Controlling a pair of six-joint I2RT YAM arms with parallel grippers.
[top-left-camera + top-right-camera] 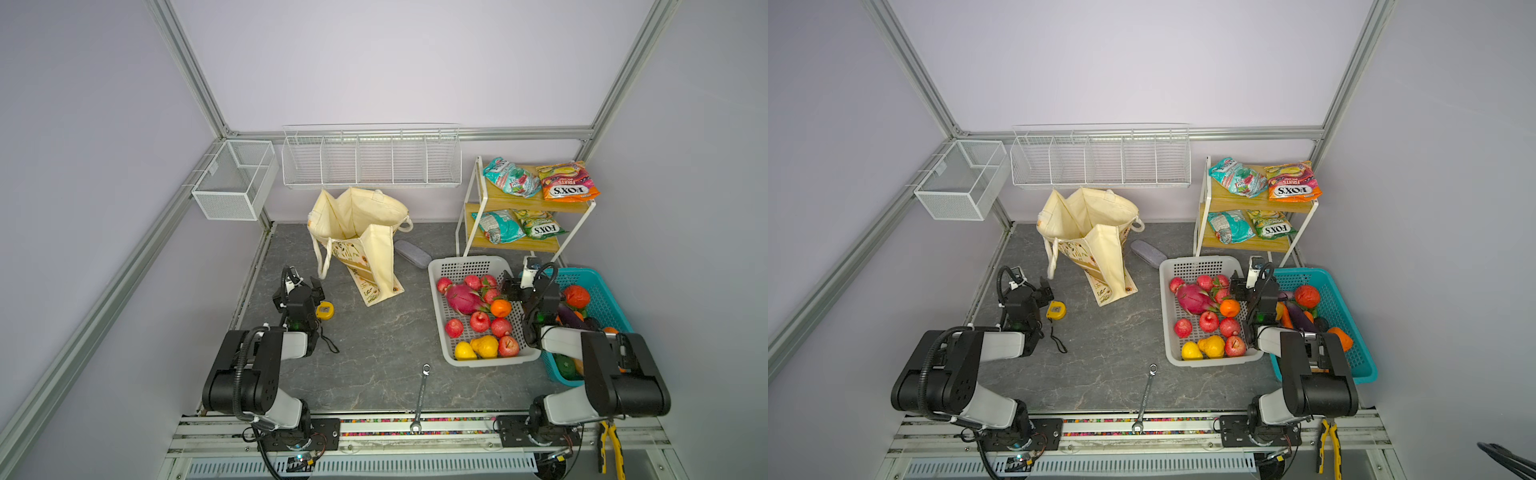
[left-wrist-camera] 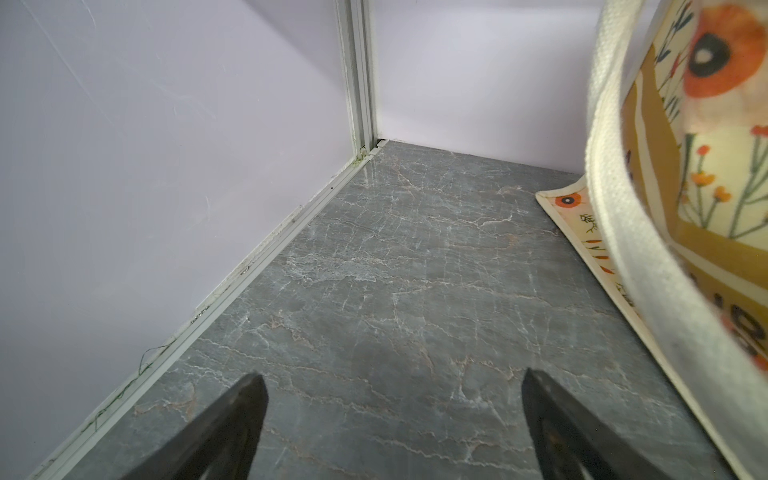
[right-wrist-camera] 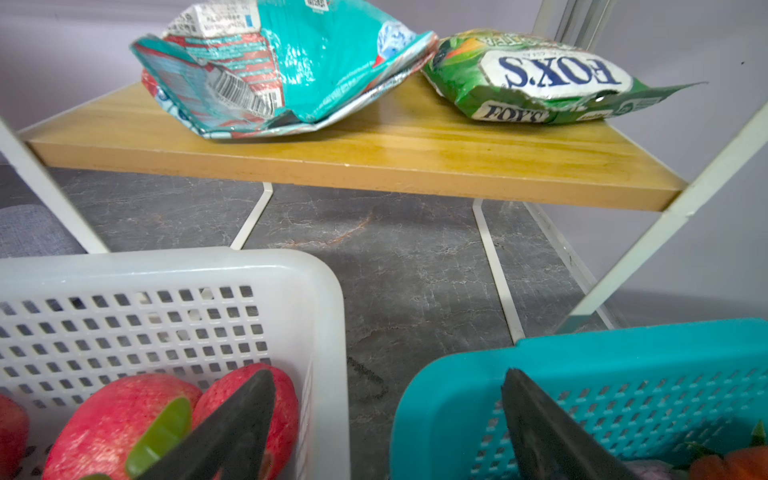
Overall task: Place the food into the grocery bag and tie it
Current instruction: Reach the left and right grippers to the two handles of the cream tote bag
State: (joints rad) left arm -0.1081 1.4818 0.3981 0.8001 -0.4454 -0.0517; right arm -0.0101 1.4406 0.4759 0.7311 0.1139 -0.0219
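Gaping left tool (image 2: 392, 376) beside grocery bag (image 2: 706, 166) edge; open tabletop (image 2: 395, 270) ahead

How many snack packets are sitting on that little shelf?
4. On the top tier: teal packet and orange packet. On the lower tier: second teal packet and green packet. None seems hidden.

Cream bag (image 1: 365, 216), orange poppy print, grey veined table (image 1: 374, 345)
Right: red apples (image 1: 479, 321) in a whitish basket (image 1: 469, 262), beside a teal basket (image 1: 606, 305).
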